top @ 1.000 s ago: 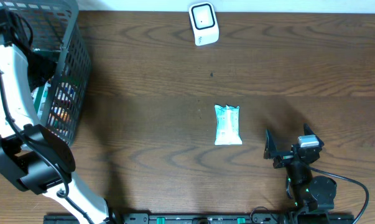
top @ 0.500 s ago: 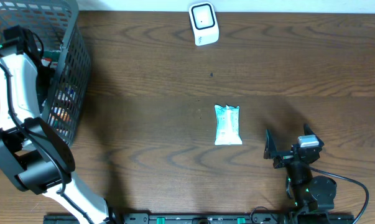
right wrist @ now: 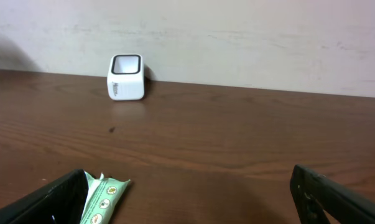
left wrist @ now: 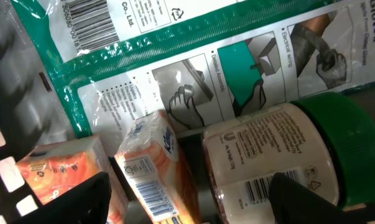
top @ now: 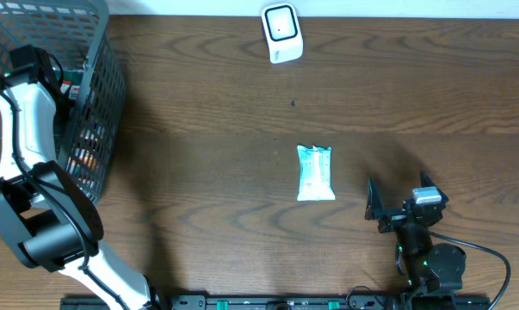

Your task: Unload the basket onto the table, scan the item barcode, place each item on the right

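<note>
Left gripper [left wrist: 193, 208]: fingers spread, holding nothing, over a green-lidded jar [left wrist: 280, 155] and small boxes [left wrist: 153, 165] in the basket [top: 100, 60], upper left of overhead frame. Its arm had moved lower inside the basket within the last second, likely choosing an item. Right gripper [right wrist: 190, 202]: spread, empty, unmoved. Packet [top: 315, 172]: centre, unmoved, well apart from scanner [top: 281, 33], top.

- Table [top: 199, 103]: dark wood with clear grain, smooth, soft sheen.
- Basket [top: 104, 77], far left: dark grey matt mesh; plastic or coated wire, cannot tell.
- Barcode scanner [top: 281, 33]: smooth white plastic.
- Packet [top: 315, 172]: shiny, crinkled film.
- Gloves pack [left wrist: 193, 56]: glossy clear film.
- Jar [left wrist: 262, 162]: paper-like label, green plastic lid [left wrist: 346, 143].
</note>
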You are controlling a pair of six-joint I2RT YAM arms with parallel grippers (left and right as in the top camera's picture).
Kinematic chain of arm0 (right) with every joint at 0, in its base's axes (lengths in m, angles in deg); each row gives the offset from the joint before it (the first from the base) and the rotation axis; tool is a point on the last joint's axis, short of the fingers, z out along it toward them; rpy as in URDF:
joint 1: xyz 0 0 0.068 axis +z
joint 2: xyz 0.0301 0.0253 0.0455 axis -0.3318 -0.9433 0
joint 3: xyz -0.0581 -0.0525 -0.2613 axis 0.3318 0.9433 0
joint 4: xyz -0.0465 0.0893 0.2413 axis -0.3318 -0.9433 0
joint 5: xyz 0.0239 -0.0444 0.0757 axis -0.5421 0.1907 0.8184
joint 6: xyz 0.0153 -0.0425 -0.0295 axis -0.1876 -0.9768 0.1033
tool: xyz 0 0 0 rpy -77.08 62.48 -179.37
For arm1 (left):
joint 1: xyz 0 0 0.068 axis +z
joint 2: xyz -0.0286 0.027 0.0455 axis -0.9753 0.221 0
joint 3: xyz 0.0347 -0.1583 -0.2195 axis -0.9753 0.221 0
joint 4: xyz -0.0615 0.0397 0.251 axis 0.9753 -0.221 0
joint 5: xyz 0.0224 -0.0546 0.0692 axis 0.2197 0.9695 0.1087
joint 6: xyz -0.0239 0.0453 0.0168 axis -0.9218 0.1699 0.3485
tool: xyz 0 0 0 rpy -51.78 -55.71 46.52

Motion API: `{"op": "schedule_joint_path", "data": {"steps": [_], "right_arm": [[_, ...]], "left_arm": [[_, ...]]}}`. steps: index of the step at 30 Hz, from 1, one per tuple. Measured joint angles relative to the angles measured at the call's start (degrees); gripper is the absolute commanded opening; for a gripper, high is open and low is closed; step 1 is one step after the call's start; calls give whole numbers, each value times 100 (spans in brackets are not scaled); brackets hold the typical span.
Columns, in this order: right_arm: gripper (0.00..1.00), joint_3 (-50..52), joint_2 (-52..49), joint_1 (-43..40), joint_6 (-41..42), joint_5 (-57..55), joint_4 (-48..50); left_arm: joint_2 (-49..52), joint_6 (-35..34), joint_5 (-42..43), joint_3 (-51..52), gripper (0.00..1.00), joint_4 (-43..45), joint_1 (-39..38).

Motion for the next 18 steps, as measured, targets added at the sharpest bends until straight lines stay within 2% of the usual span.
{"op": "schedule_joint_path", "data": {"steps": [8, 18], "right_arm": [[99, 0, 0, 0, 0, 0, 0], [99, 0, 0, 0, 0, 0, 0]], "left_arm": [[-173, -20, -2, 321, 82, 326, 0], [-175, -48, 146, 337, 82, 289, 103]]}}
